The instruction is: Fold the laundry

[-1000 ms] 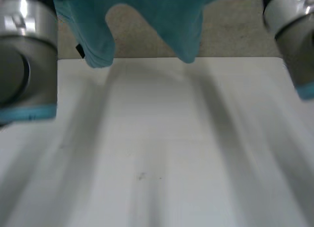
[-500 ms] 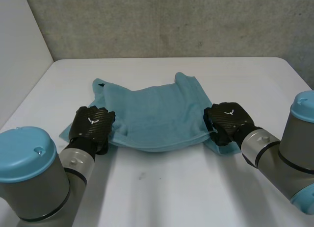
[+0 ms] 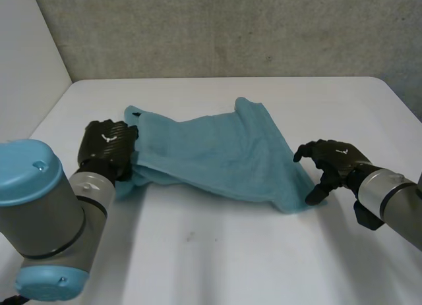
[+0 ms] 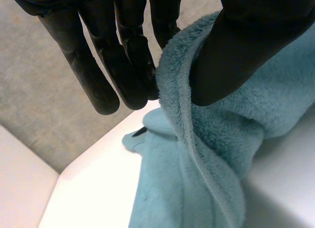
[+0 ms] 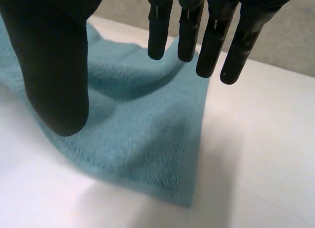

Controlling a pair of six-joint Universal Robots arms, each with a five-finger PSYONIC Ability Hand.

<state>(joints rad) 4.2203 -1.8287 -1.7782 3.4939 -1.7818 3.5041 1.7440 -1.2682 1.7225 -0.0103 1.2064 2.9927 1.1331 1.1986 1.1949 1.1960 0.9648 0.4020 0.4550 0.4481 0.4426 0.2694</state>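
a rumpled teal towel (image 3: 217, 153) lies across the middle of the white counter (image 3: 231, 259), nearer its far edge. the left robot hand (image 3: 109, 147), toward the counter's left edge, is clamped on the towel's left edge, with the cloth pinched between thumb and fingers and lifted a little. the right robot hand (image 3: 330, 163) hangs just beside the towel's near right corner, with fingers spread apart and holding nothing.

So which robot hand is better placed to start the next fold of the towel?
Left. The left robot hand pinches the towel's left edge between thumb and fingers. The right robot hand is open beside the near right corner, holding nothing, so it probably must regrasp.
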